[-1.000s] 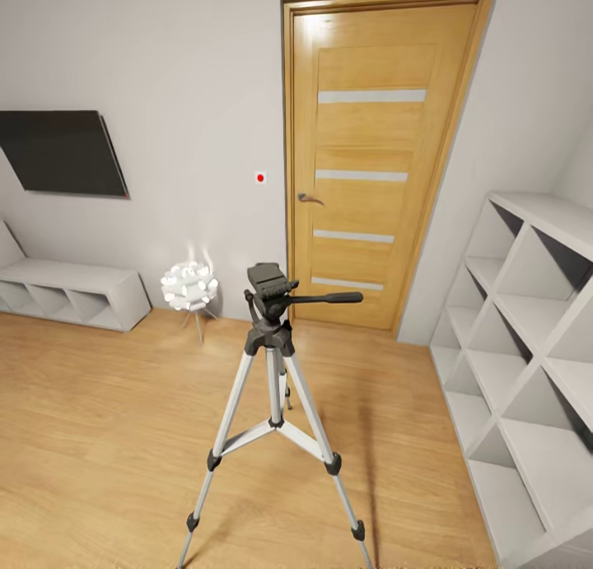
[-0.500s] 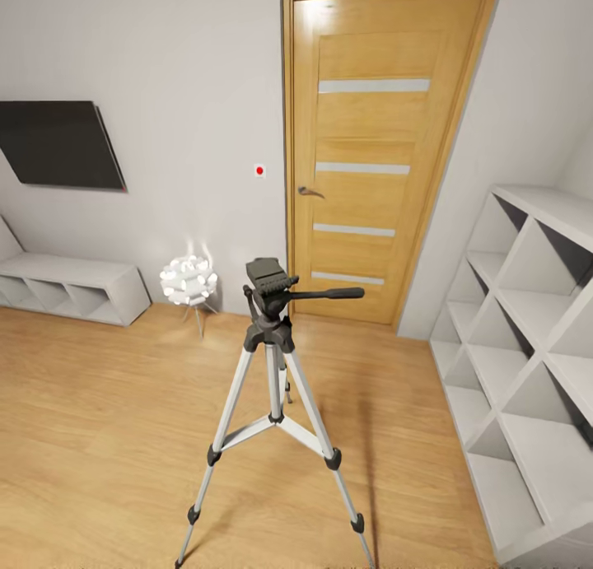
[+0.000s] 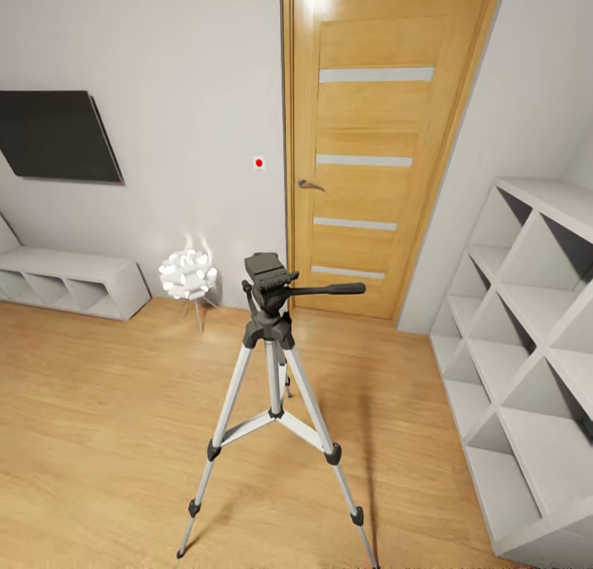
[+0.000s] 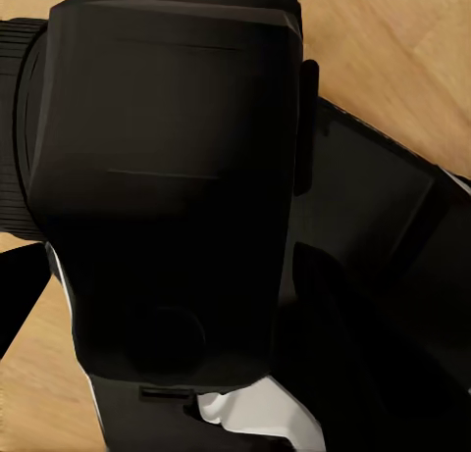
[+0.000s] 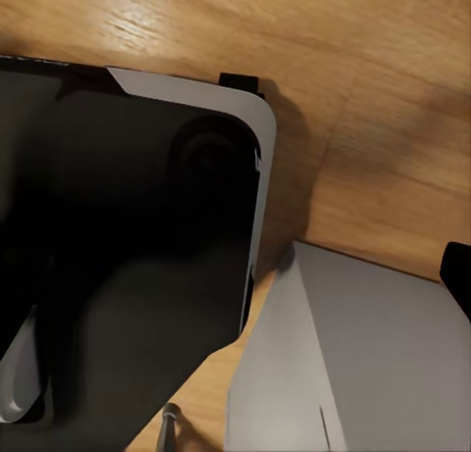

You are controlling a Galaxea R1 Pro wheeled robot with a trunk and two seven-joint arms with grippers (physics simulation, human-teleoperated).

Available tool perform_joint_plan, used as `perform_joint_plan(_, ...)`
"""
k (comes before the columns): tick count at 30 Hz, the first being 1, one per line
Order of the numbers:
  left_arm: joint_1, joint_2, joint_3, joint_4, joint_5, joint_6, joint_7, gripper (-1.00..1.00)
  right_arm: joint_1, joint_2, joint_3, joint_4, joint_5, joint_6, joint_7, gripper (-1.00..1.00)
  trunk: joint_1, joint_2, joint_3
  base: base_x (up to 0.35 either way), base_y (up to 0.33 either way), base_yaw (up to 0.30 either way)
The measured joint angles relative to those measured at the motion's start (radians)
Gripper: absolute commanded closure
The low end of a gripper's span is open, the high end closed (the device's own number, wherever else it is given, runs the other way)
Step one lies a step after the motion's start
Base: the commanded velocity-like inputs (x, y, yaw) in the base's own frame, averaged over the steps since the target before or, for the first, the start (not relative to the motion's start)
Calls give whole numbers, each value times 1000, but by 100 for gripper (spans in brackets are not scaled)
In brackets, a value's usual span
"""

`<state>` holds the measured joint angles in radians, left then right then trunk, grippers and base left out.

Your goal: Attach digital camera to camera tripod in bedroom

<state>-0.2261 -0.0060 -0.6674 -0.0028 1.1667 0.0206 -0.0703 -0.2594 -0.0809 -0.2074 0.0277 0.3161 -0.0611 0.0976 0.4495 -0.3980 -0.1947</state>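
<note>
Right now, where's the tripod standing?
In the head view, the camera tripod stands on the wood floor at centre, in front of the wooden door, between the glowing lamp and the white cubby shelves.
</note>
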Motion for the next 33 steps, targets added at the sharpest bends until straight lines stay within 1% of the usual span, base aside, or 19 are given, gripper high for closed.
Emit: perform_joint_plan(33,0,0,0,0,0,0,0,100,0,-1,0,0,0,-1,0,-100,0,0,-53,0,0,0)
